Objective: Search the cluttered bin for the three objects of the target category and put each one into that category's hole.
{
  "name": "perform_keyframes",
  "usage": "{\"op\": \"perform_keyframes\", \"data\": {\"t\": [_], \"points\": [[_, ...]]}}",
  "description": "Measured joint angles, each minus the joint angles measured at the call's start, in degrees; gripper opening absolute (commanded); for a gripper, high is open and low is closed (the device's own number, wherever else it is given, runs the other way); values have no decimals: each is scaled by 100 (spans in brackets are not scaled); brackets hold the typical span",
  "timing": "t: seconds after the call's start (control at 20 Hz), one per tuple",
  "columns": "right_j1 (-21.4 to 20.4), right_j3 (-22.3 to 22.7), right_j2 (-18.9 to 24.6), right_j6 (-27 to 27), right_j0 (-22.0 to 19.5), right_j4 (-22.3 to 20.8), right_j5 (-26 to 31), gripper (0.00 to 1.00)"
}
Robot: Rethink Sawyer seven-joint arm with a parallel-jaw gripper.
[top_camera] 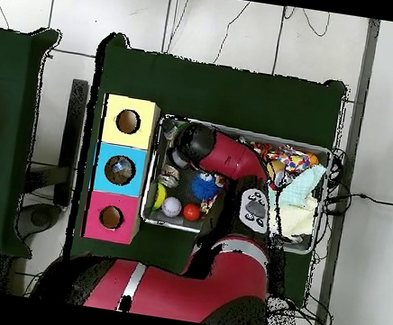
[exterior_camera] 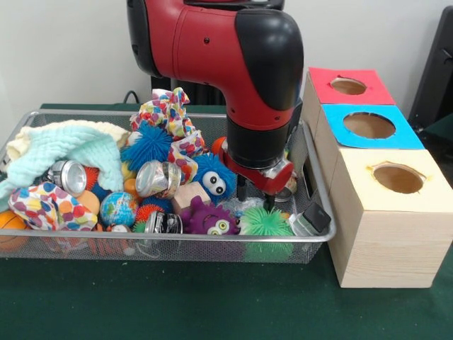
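Front view showed the gripper point(exterior_camera: 255, 193) lowered into the wire-mesh bin point(exterior_camera: 320, 212) near its right end, its two dark fingers parted and empty just behind the green spiky ball point(exterior_camera: 267, 222) lying against the front edge beside the purple spiky toy point(exterior_camera: 209, 218). The target category was not evident; if the spiky balls were wanted, they looked light, soft and springy, best pinched across the body rather than by the bristles. The three-holed wooden box point(exterior_camera: 382, 219) stood just beside the bin's right end.
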Motion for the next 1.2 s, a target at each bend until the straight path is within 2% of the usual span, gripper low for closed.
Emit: {"op": "perform_keyframes", "data": {"t": [0.5,1.2], "points": [[120,-217,-153,0,134,-5,124,0],[139,-266,-399,0,267,-5,243,0]]}}
